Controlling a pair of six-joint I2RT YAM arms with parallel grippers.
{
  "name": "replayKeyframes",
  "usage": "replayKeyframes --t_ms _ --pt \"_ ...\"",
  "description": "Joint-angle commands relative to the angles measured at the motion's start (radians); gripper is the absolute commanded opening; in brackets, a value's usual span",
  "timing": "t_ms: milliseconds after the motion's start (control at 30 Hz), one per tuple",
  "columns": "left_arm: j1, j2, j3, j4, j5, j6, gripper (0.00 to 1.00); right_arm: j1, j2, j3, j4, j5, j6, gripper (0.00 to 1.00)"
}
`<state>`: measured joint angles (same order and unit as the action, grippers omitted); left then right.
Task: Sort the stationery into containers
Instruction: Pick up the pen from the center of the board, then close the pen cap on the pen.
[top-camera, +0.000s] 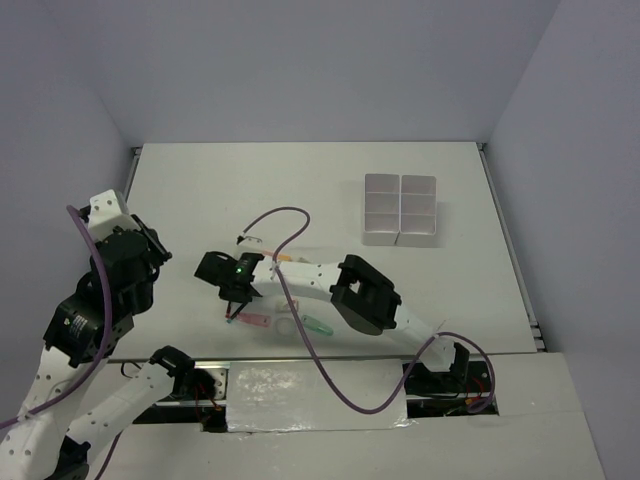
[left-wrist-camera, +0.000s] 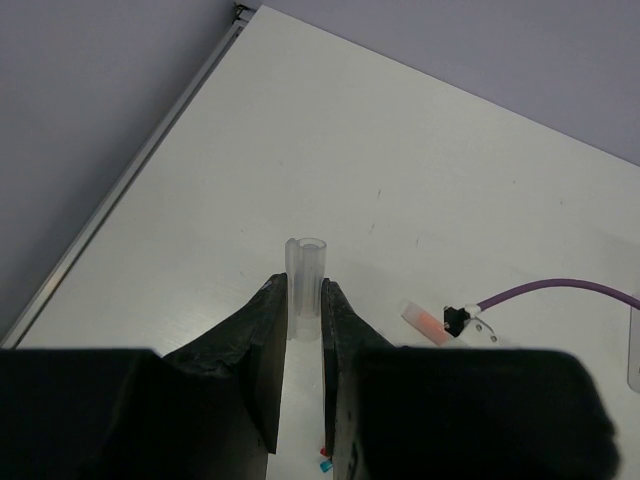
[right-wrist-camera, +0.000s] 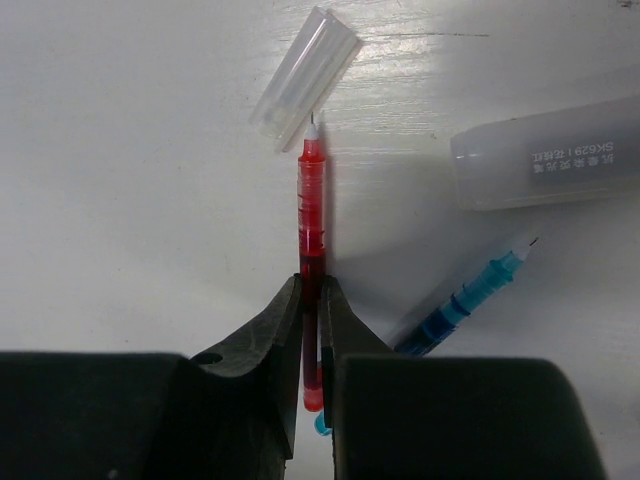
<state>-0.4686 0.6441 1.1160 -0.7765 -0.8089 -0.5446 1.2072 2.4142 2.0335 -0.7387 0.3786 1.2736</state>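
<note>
You're working on a white table (top-camera: 220, 190) boxed in by pale lavender walls (top-camera: 300, 70). The containers (top-camera: 400, 208) sit upper right in the overhead view, and the stationery (top-camera: 262, 320) clusters at lower centre. Only the right wrist view shows you the right gripper (right-wrist-camera: 311, 300) pinched on a red pen (right-wrist-camera: 312, 200), with a clear cap (right-wrist-camera: 305, 75) at its tip and a blue pen (right-wrist-camera: 465, 300) lower right. The left gripper (left-wrist-camera: 305, 300) is clamped on a clear tube (left-wrist-camera: 306, 265).

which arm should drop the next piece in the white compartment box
Right. The right pincer is shut on the red pen, and the white compartment box sits on the right half of the table. The left pincer also grips a clear cap, but at the far left, farther from the box.
</note>
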Motion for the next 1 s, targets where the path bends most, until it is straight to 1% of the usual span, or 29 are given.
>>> replayKeyframes --t_ms 0,100,167,233,300,333,367,400,533,600,633,667,700,733,767,800,833,867,900,933,967 --pt "0.005 -0.014 -0.005 0.063 0.023 0.035 0.00 -0.009 -0.058 -0.094 0.082 0.014 -0.023 0.00" --pt "0.005 -0.026 -0.008 0.074 0.039 0.035 0.00 -0.011 -0.119 -0.125 0.127 0.037 -0.051 0.00" --pt "0.005 -0.031 -0.007 0.079 0.045 0.038 0.00 -0.009 -0.162 -0.136 0.125 0.054 -0.057 0.00" --pt "0.005 -0.031 -0.004 0.079 0.053 0.035 0.00 -0.008 -0.220 -0.185 0.159 0.049 -0.066 0.00" --pt "0.005 -0.024 0.002 0.079 0.065 0.028 0.00 -0.008 -0.269 -0.261 0.208 0.048 -0.069 0.00" --pt "0.005 -0.023 0.005 0.080 0.071 0.026 0.00 -0.006 -0.323 -0.292 0.231 0.048 -0.078 0.00" --pt "0.007 -0.023 0.007 0.082 0.076 0.023 0.00 -0.008 -0.352 -0.355 0.255 0.046 -0.086 0.00" --pt "0.005 -0.021 0.010 0.086 0.082 0.020 0.00 -0.006 -0.377 -0.386 0.310 0.048 -0.097 0.00" --pt "0.005 -0.008 0.021 0.094 0.123 0.011 0.00 -0.012 -0.527 -0.479 0.366 0.074 -0.163 0.00" --pt "0.005 0.000 0.025 0.106 0.151 0.005 0.00 -0.018 -0.595 -0.565 0.404 0.091 -0.212 0.00" --pt "0.005 0.003 0.024 0.123 0.189 -0.003 0.00 -0.026 -0.671 -0.649 0.459 0.088 -0.235 0.00" --pt "0.005 0.003 0.021 0.137 0.213 -0.006 0.00 -0.032 -0.716 -0.695 0.496 0.082 -0.261 0.00" --pt "0.005 0.003 0.015 0.152 0.241 -0.011 0.00 -0.046 -0.759 -0.747 0.536 0.054 -0.331 0.00" --pt "0.005 0.003 0.010 0.169 0.301 -0.015 0.00 -0.054 -0.852 -0.800 0.582 0.040 -0.367 0.00" --pt "0.007 0.003 -0.001 0.205 0.332 -0.031 0.00 -0.061 -0.903 -0.899 0.649 0.030 -0.393 0.00" --pt "0.005 0.005 -0.008 0.227 0.362 -0.038 0.00 -0.067 -0.996 -0.950 0.680 0.014 -0.448 0.00" --pt "0.005 0.008 -0.012 0.246 0.394 -0.049 0.00 -0.086 -1.041 -0.996 0.712 -0.030 -0.482 0.00" --pt "0.005 0.012 -0.021 0.285 0.462 -0.066 0.00 -0.095 -1.087 -1.074 0.735 -0.053 -0.511 0.00" --pt "0.005 0.017 -0.025 0.308 0.494 -0.075 0.00 -0.107 -1.175 -1.114 0.772 -0.078 -0.586 0.00" --pt "0.005 0.022 -0.041 0.336 0.529 -0.090 0.00 -0.119 -1.214 -1.184 0.791 -0.136 -0.624 0.00" --pt "0.005 0.025 -0.050 0.368 0.609 -0.098 0.00 -0.129 -1.257 -1.212 0.826 -0.165 -0.667 0.00"
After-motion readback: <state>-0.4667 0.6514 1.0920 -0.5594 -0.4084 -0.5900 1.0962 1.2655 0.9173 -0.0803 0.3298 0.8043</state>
